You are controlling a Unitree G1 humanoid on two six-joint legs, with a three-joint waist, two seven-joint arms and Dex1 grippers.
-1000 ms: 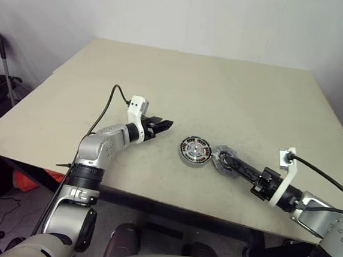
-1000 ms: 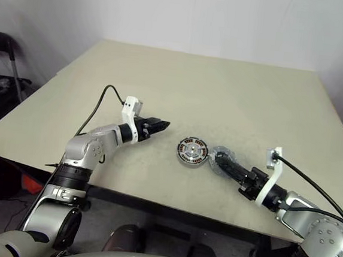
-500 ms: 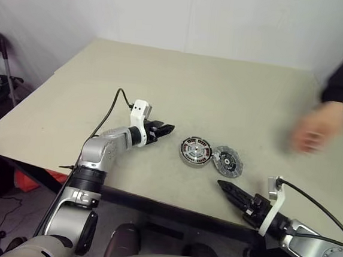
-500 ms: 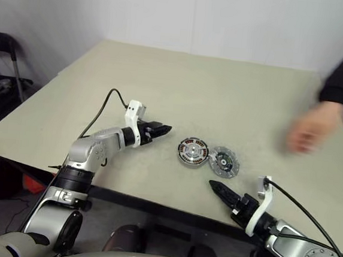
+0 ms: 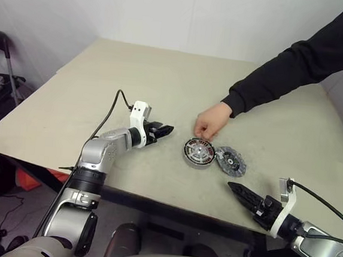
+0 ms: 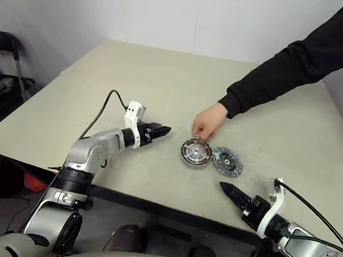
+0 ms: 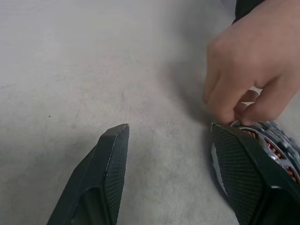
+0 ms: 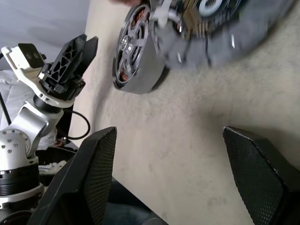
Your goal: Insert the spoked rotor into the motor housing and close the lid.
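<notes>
The motor housing (image 5: 199, 153) stands on the table with copper windings showing around its rim. A silvery spoked face, seemingly the spoked rotor (image 8: 130, 43), sits in its mouth. A person's hand (image 5: 208, 122) touches the housing's far edge with its fingertips. The lid (image 5: 231, 162), a grey notched disc, lies flat against the housing's right side. My left gripper (image 5: 166, 129) is open just left of the housing, holding nothing. My right gripper (image 5: 236, 188) is open near the table's front edge, a little short of the lid.
The person's black sleeve (image 5: 297, 61) crosses the table from the far right. The beige table (image 5: 164, 80) spreads wide behind the parts. A dark chair (image 5: 0, 59) stands off the table's left side.
The person's arm has come in from the right and its hand now rests on the housing. My right gripper has drawn back from the lid toward the table's front edge. The left arm stayed still.
</notes>
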